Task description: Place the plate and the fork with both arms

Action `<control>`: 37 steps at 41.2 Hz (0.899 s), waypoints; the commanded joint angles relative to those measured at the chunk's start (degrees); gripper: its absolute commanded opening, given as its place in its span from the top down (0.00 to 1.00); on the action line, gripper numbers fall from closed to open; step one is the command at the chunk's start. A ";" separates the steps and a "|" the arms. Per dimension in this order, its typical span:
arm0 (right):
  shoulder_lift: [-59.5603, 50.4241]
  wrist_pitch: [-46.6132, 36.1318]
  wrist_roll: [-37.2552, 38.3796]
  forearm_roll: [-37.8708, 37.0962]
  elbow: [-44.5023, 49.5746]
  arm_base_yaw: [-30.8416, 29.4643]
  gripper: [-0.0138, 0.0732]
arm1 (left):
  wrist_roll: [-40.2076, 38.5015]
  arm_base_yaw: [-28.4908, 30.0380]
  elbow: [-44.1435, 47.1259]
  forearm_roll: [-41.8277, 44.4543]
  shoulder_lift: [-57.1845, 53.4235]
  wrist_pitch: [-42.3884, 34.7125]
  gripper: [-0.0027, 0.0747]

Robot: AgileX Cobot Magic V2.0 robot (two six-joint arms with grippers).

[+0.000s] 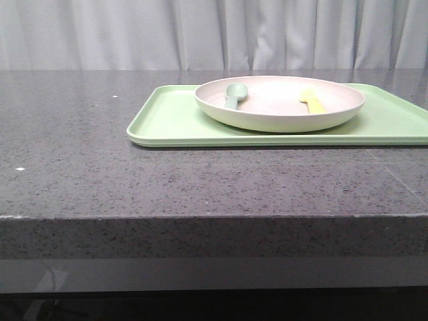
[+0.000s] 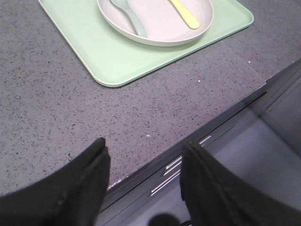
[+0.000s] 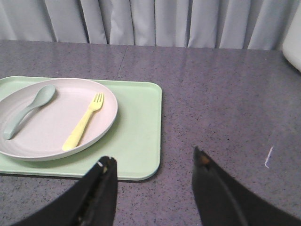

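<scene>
The pale pinkish-cream plate rests on a light-green tray on the dark stone table. The yellow fork lies in the plate's right half and a grey-green spoon in its left half. The plate, fork and spoon also show in the right wrist view, and the plate and fork in the left wrist view. My left gripper is open and empty over the table's front edge. My right gripper is open and empty beside the tray's corner. Neither gripper shows in the front view.
The table's front edge is above cabinet drawers. Grey curtains hang behind the table. A white object stands at the far edge in the right wrist view.
</scene>
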 commanded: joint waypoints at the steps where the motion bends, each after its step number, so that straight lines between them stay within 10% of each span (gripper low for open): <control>1: 0.85 -4.35 -0.27 -0.47 -1.81 0.07 0.39 | 0.04 -0.39 -1.35 -1.37 -0.15 -4.00 0.51; 16: 0.85 -5.35 -0.27 -0.09 -2.25 0.07 0.39 | 0.04 -0.39 -1.35 -1.37 -0.15 -4.00 0.51; 37: 16.58 17.35 -10.59 8.77 -19.26 1.46 0.39 | 0.04 -0.39 -1.35 -1.37 -0.15 -4.09 0.51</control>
